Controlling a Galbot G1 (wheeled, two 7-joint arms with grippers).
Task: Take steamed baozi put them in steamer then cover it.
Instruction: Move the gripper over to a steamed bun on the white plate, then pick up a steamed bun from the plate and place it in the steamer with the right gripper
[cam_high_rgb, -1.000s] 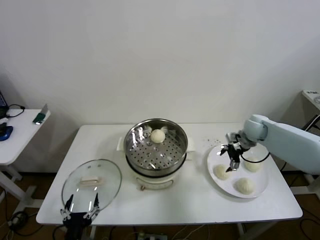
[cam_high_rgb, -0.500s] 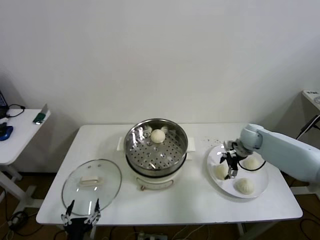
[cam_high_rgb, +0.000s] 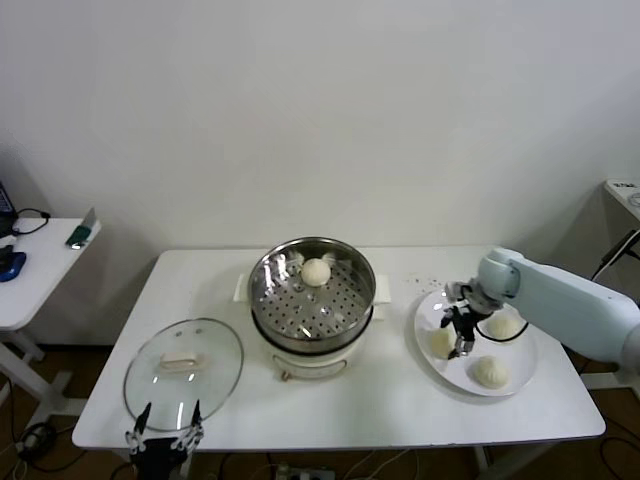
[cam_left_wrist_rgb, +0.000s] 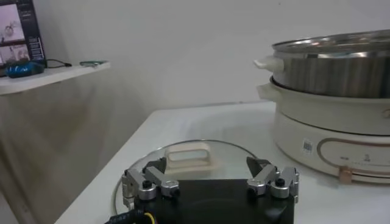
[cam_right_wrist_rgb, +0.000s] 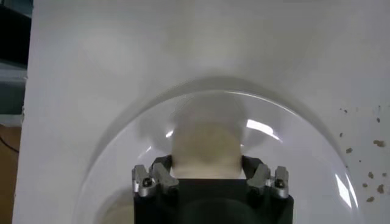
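Right gripper (cam_high_rgb: 459, 333) is down on the white plate (cam_high_rgb: 432, 360), at the right side of the worktop (cam_high_rgb: 400, 410). In the right wrist view its fingers (cam_right_wrist_rgb: 159, 173) sit against both sides of one bun (cam_right_wrist_rgb: 206, 146): clamped on it, bun on the plate.

Buns are small, pleated, cream-white domes. Two more buns lie on the same plate, one at the far side (cam_high_rgb: 503, 326) and one at the near side (cam_high_rgb: 490, 372), apart from each other. A fourth bun (cam_high_rgb: 316, 271) sits on the perforated tray toward the back of the steamer (cam_high_rgb: 311, 300), a shiny steel pot on a cream base, mid-worktop.

Glass lid (cam_high_rgb: 184, 368) with cream bar handle lies flat at the near left of the worktop.

Left gripper (cam_left_wrist_rgb: 210, 179) is parked at the worktop's front edge, just by the lid, fingers apart, holding nothing.
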